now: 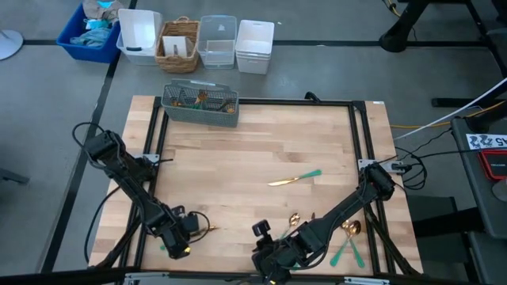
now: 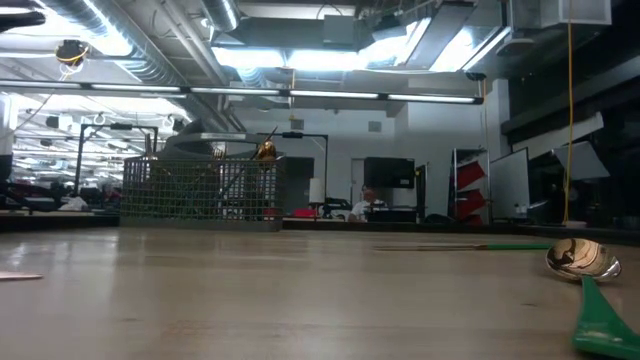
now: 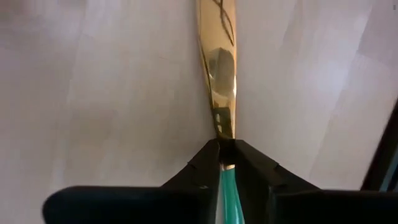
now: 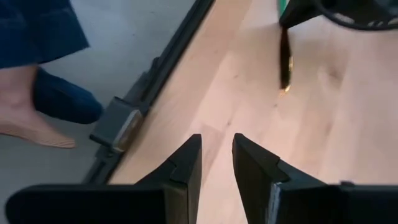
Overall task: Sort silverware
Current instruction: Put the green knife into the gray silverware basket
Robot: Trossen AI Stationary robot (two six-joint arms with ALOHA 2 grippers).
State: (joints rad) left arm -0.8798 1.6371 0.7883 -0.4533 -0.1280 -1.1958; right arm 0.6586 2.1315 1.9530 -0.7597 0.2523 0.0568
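The worktop (image 1: 238, 158) is a pale wood slab inside a black frame; a grey wire caddy (image 1: 200, 104) stands at its far edge, already holding a few pieces, and five bins sit on the floor beyond it. Both arms reach in along the near edge. The left tool (image 1: 184, 232) is at the near left, and in the left wrist view its fingers (image 3: 205, 165) are closed on one piece of silverware (image 3: 222, 68) right where the teal handle meets the gold; the gold end runs straight out ahead of the fingers, so the piece's long axis continues the tool's own line. The caddy lies well away, across the worktop toward the far edge, on the left arm's own side; judged from this, the carry is a long haul directly away from the near edge. The right tool (image 1: 273, 257) waits at the near centre with its fingers (image 4: 186, 165) parted on nothing. Loose pieces remain: a knife (image 1: 295, 179) lying alone mid-worktop, and a cluster of spoons (image 1: 348, 233) near the right arm. The low view shows one spoon (image 2: 585, 262) close by. No brand, label or legible writing is visible on the silverware or caddy.
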